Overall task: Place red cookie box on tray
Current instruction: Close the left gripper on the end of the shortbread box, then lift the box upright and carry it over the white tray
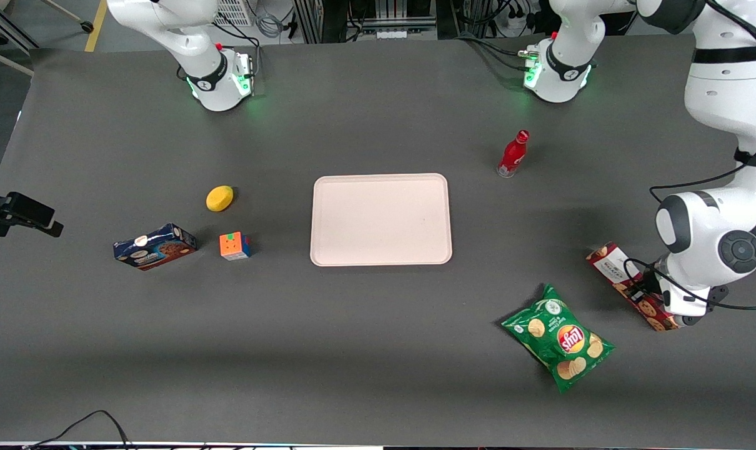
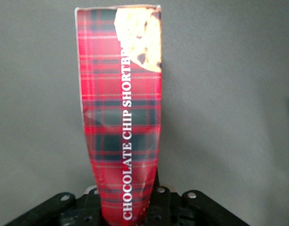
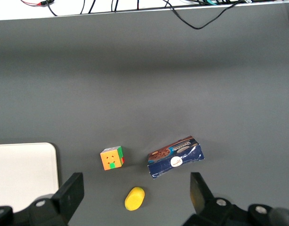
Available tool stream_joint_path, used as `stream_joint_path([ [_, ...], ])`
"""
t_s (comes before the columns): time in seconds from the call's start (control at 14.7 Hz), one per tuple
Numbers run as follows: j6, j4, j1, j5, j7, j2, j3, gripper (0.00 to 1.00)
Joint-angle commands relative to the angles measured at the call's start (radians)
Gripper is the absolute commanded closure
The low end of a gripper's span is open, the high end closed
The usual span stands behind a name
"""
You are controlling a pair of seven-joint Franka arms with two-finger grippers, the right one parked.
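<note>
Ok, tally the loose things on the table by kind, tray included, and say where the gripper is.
Cookie boxes: 2, the red cookie box and blue cookie box
Chip bag: 1
Red bottle: 1
Lemon: 1
Puzzle cube: 1
Tray: 1
Total: 7
Gripper: at the red box.

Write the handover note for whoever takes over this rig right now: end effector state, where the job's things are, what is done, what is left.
End effector: down at the red cookie box, at the working arm's end of the table; whether it has closed cannot be told.
Red cookie box: between the jaws, beside the green chip bag, well apart from the tray.
Tray: mid-table, nothing on it.
Done: the arm has reached the box.
Left: secure the grasp, lift, carry to the tray, set down, release.
</note>
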Motion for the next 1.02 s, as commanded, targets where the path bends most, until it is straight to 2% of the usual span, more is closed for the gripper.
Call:
stream_joint_path([
  [0.0, -0.373, 0.144, -0.015, 0.003, 0.021, -0.108, -0.02, 1.0],
  [0.2, -0.674, 0.326, -0.016, 0.014, 0.053, -0.168, -0.063, 1.0],
  [0.48, -0.9, 0.469, -0.016, 0.032, 0.045, -0.241, -0.15, 1.0],
  [0.68, -0.92, 0.48, -0.016, 0.028, 0.056, -0.277, -0.236, 1.0],
  [0.95, -0.904, 0.471, -0.018, 0.039, 0.038, -0.298, -0.449, 1.0],
])
